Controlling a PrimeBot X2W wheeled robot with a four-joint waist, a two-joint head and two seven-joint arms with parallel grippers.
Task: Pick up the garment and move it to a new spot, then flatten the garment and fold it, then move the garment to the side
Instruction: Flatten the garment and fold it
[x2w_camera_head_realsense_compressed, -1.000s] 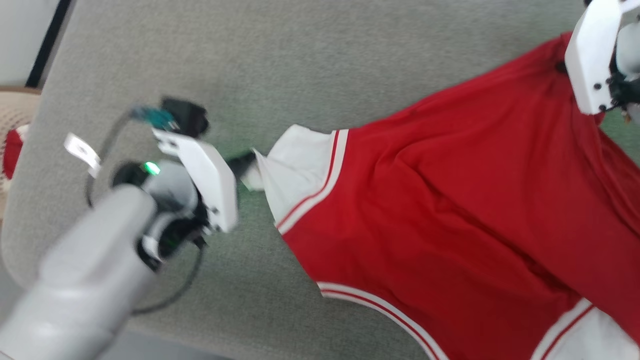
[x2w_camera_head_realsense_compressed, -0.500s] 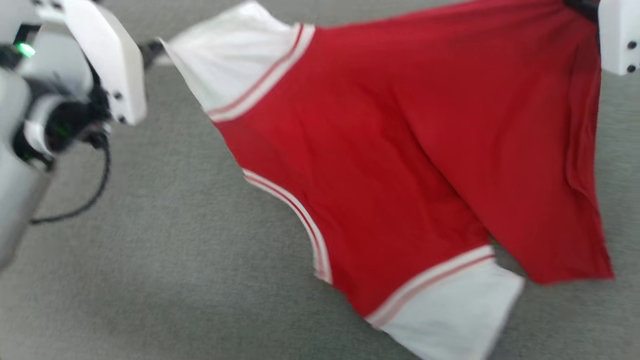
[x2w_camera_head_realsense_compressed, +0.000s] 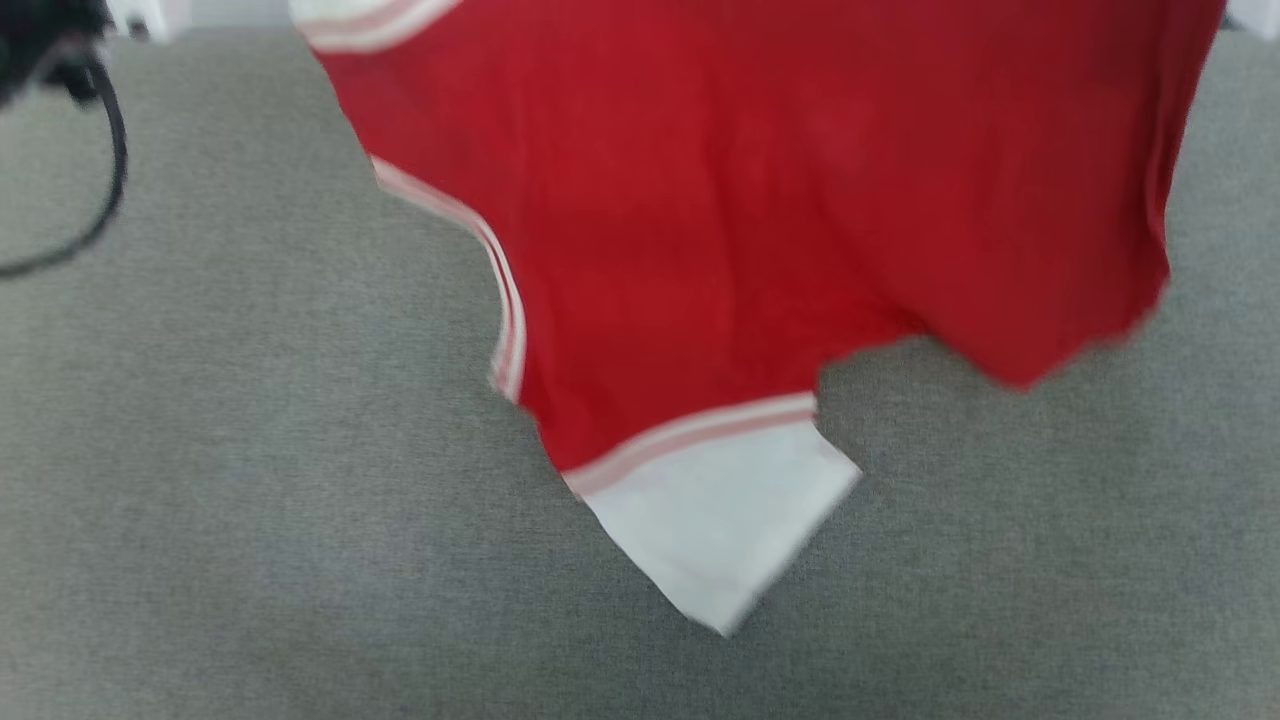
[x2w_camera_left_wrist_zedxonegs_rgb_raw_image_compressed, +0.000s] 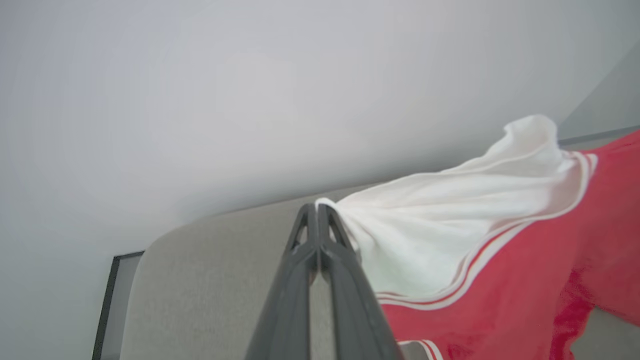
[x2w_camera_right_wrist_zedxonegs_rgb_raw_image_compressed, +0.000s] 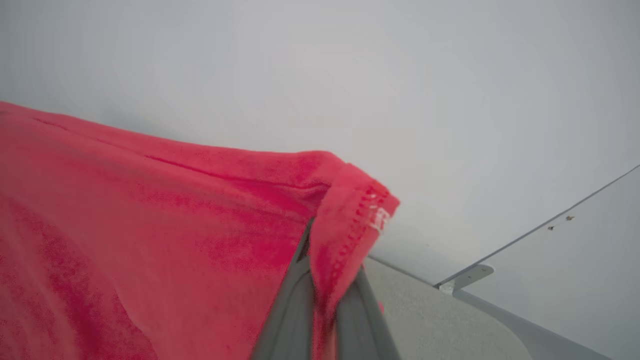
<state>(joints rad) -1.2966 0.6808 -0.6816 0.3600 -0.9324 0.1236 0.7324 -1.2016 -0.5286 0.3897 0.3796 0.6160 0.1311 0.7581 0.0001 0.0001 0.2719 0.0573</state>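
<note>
With your left pincer (x2w_camera_left_wrist_zedxonegs_rgb_raw_image_compressed: 317, 212) clamped tight on the white sleeve end (x2w_camera_left_wrist_zedxonegs_rgb_raw_image_compressed: 450, 225) and your right pincer (x2w_camera_right_wrist_zedxonegs_rgb_raw_image_compressed: 325, 270) pinched closed on the red hem corner (x2w_camera_right_wrist_zedxonegs_rgb_raw_image_compressed: 360, 210), the garment (x2w_camera_head_realsense_compressed: 750, 200) hangs stretched between them over the desk (x2w_camera_head_realsense_compressed: 250, 500), so lower both level and taut

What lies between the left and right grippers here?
The garment: the left gripper pinches its white sleeve end, the right gripper its red edge, and the head view shows the red cloth hanging between them over the grey surface.
</note>
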